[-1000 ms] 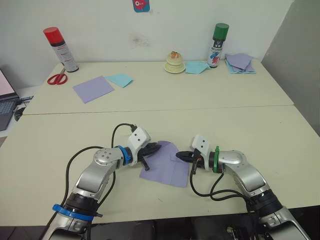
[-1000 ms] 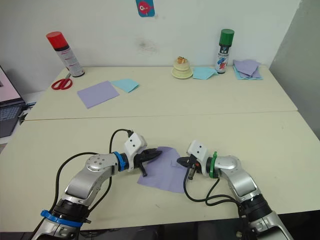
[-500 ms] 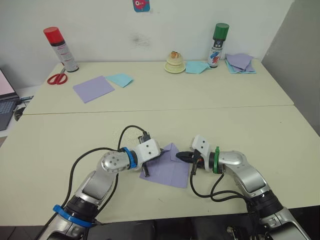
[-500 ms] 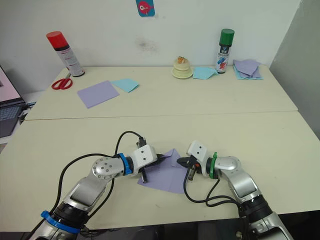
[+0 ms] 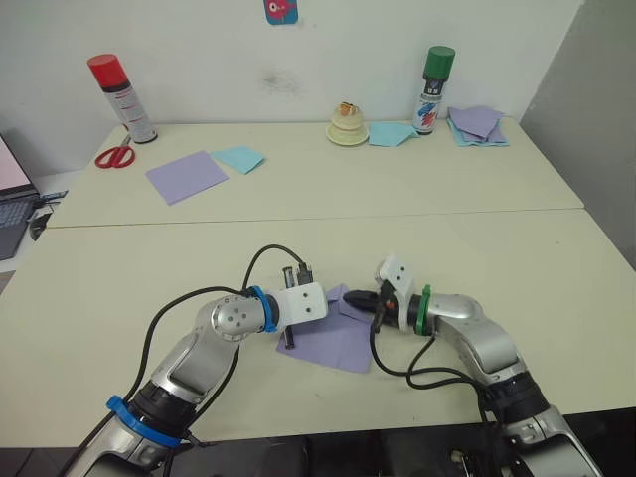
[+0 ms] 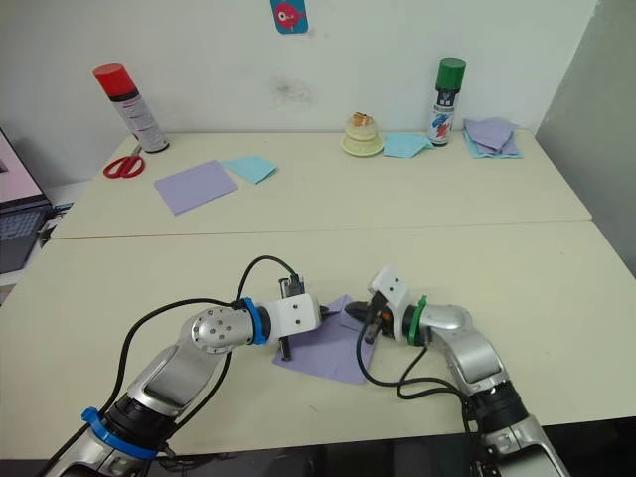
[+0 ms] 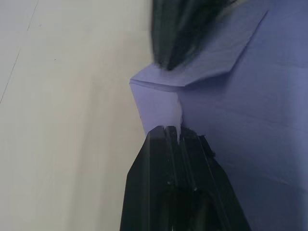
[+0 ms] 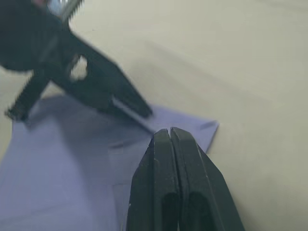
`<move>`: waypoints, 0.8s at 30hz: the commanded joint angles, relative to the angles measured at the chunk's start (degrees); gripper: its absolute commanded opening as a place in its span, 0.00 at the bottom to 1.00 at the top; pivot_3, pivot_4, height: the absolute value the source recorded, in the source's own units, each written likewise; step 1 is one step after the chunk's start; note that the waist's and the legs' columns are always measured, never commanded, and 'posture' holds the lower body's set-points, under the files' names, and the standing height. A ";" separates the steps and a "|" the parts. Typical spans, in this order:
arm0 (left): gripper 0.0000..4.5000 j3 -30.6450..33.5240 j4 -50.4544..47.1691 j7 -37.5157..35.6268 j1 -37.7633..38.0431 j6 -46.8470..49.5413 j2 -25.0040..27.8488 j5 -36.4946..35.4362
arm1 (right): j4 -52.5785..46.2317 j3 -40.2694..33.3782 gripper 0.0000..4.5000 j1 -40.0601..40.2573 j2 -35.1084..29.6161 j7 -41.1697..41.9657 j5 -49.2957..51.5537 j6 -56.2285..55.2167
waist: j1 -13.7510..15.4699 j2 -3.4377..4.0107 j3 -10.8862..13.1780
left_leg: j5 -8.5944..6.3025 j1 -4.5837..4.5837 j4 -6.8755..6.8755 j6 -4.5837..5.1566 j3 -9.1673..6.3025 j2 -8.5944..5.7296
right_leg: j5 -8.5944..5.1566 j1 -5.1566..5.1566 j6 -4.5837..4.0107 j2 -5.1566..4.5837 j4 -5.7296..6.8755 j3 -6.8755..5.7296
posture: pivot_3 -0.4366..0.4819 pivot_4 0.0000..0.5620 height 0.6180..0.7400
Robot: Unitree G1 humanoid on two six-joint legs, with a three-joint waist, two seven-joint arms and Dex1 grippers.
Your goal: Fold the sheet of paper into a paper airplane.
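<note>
Over the last second the left end effector (image 5: pixel 333 301) has swung across the sheet of paper (image 5: pixel 333 340) toward its far corner, fingers pinched on a raised fold. The right end effector (image 5: pixel 363 299) has edged inward to meet it, and that corner now lies folded over.

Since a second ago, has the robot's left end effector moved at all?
Yes. The left end effector has slid across the sheet of paper toward the right end effector, away from the table seam's left part.

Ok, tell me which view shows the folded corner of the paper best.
Left wrist view: the sheet of paper shows its turned-over corner flap and crease edges. Both eye views show the whole sheet between the arms; the right wrist view shows the corner tip.
</note>
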 commanded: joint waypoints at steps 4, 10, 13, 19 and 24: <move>0.00 -1.50 0.08 -0.23 0.28 1.58 -0.58 2.09 | 2.16 0.55 0.00 -3.43 1.42 -2.09 -0.62 -0.01 | 0.08 0.00 0.00 | 0.00 -0.01 0.00 0.00 -0.03 -0.01 | 0.03 0.00 -0.06 0.00 0.01 -0.03 | 0.48 0.27 1.00; 0.00 -1.67 -0.07 -0.15 0.43 1.33 -0.64 2.64 | 5.82 5.37 0.00 -3.79 0.58 -2.51 -5.88 -2.71 | 0.04 0.01 0.00 | 0.00 0.00 0.00 0.00 0.01 -0.02 | 0.07 -0.05 -0.12 0.00 0.07 -0.01 | 0.48 0.27 1.00; 0.00 -2.08 -0.25 -0.26 0.65 0.25 -0.10 3.48 | 6.84 6.66 0.00 -3.26 -0.80 -2.10 -7.96 -3.62 | 0.02 0.02 -0.01 | 0.00 0.02 0.01 0.00 0.01 -0.01 | 0.02 -0.03 -0.03 0.00 0.07 -0.01 | 0.48 0.27 1.00; 0.17 -1.30 -2.06 -2.63 1.40 -1.59 -0.07 0.78 | 7.39 6.32 0.00 -2.46 -1.27 -2.16 -7.95 -4.32 | 0.02 0.03 -0.02 | 0.00 0.04 0.01 0.00 0.01 -0.01 | 0.03 0.00 -0.05 0.00 0.07 0.00 | 0.48 0.27 1.00; 0.49 4.31 -9.23 -6.21 5.21 1.12 2.69 -5.30 | 6.82 6.33 0.00 -1.66 -1.28 -2.05 -7.56 -4.42 | -0.07 0.04 -0.03 | 0.00 0.04 0.00 0.00 0.02 -0.01 | 0.10 -0.01 -0.17 -0.01 0.07 0.02 | 0.48 0.27 1.00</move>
